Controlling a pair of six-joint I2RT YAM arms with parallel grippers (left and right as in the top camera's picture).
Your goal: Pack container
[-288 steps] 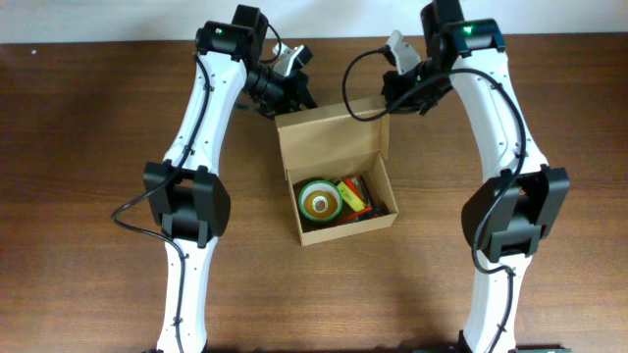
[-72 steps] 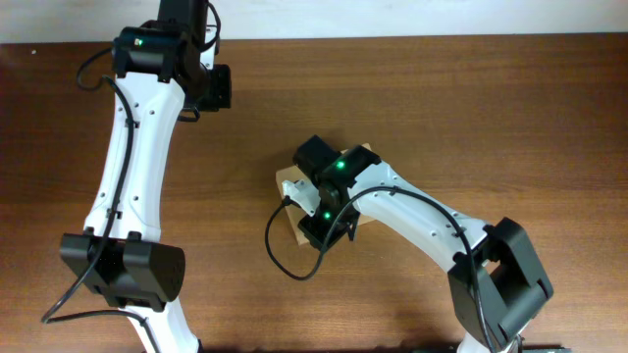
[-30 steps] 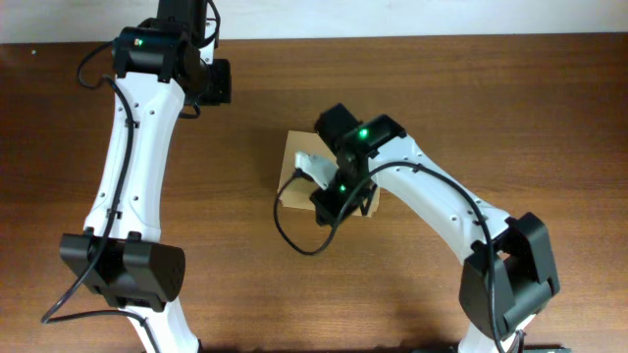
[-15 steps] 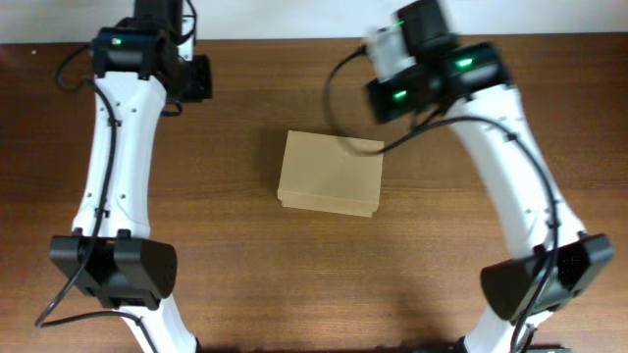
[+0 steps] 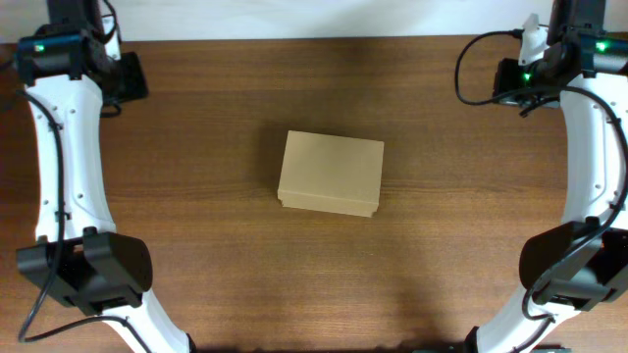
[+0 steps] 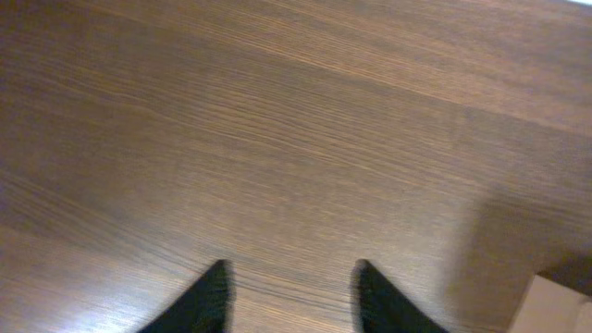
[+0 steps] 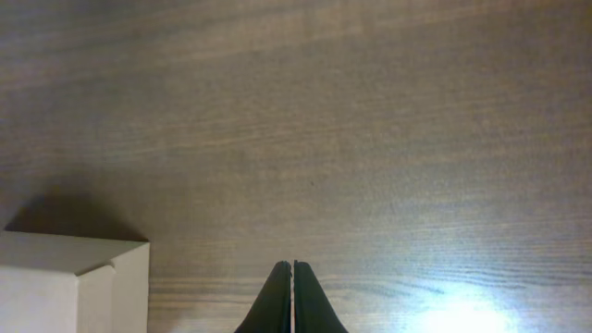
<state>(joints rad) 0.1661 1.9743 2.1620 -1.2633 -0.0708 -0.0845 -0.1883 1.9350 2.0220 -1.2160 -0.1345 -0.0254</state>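
Note:
The container (image 5: 331,174), a plain tan cardboard box, lies in the middle of the table with its lid flat and closed; nothing inside shows. My left gripper (image 5: 128,78) is far off at the back left corner. In the left wrist view its gripper (image 6: 291,282) stands open over bare wood with nothing between its fingers, and a corner of the container (image 6: 561,310) shows at the lower right. My right gripper (image 5: 506,82) is at the back right. In the right wrist view its gripper (image 7: 293,287) is shut and holds nothing, with the container (image 7: 65,287) at the lower left.
The brown wooden table (image 5: 196,255) surrounds the box on all sides. Its back edge meets a white wall (image 5: 314,18). Both white arms run along the left and right sides of the table.
The right arm has lifted off the box lid and swung to the back right. The left arm has moved further left, and its jaws have opened. The box stays closed.

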